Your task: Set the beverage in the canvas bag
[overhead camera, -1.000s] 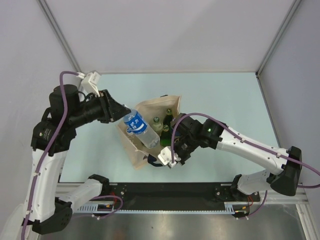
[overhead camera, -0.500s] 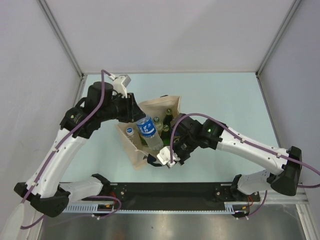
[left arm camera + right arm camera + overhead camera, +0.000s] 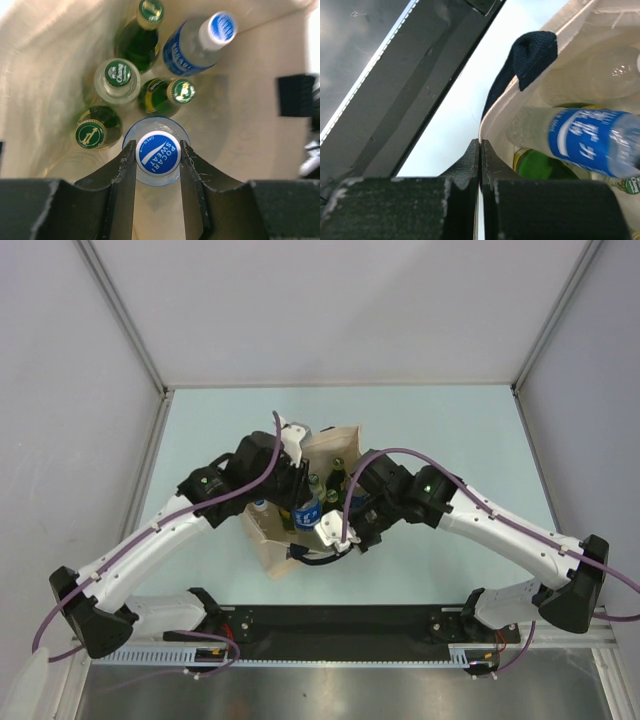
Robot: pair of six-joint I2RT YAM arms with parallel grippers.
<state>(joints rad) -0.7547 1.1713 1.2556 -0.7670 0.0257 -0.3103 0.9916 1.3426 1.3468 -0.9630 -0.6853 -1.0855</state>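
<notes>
The beverage [image 3: 157, 152], a clear bottle with a blue POCARI SWEAT cap, hangs upright inside the canvas bag [image 3: 45, 60]. My left gripper [image 3: 157, 156] is shut on its neck just under the cap. From above, the bottle [image 3: 307, 512] sits in the beige bag [image 3: 338, 440] between both arms. My right gripper [image 3: 480, 145] is shut on the bag's rim [image 3: 517, 97], next to a navy handle [image 3: 532, 52]. A clear blue-labelled bottle [image 3: 590, 140] lies just inside that rim.
Several other bottles stand in the bag: green glass ones [image 3: 142, 35] [image 3: 165, 95] [image 3: 97, 131], a clear one with a green cap [image 3: 118, 76] and a blue-labelled one [image 3: 197, 45]. The bag stands on a pale blue table [image 3: 450, 430] with grey walls around it.
My left arm has swung right from beside the bag to over its mouth, turning the bottle from tilted to upright and lowering it inside. My right gripper has kept its hold on the rim.
</notes>
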